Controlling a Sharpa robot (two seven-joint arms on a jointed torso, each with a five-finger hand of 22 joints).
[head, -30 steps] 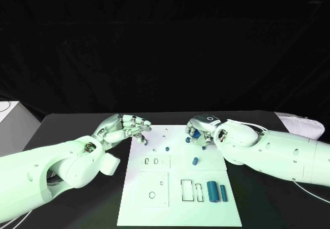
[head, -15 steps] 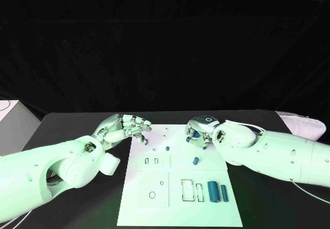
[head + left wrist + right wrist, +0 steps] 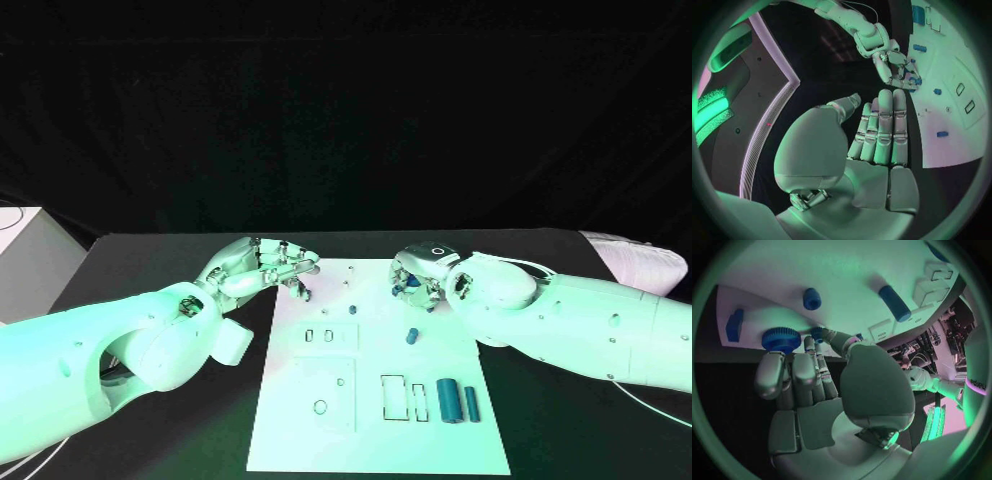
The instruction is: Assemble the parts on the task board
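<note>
One task board, two hands, several blue parts.

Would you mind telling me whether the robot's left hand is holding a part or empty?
Empty: in the left wrist view the left hand has its fingers extended side by side with nothing between them and the thumb.

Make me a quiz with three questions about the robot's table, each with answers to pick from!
1. Where do the two long blue parts lie?
A. On the black table
B. In the left robot hand
C. Side by side on the board, near the robot

2. What colour is the board?
A. Red
B. White
C. Yellow

3. What does the left robot hand hold?
A. Nothing
B. A blue part
C. A cup

Answers:
1 C: the long blue parts lie on the board, at its near right.
2 B: the board is white on the black table.
3 A: the left robot hand has bare fingers and palm.
</note>
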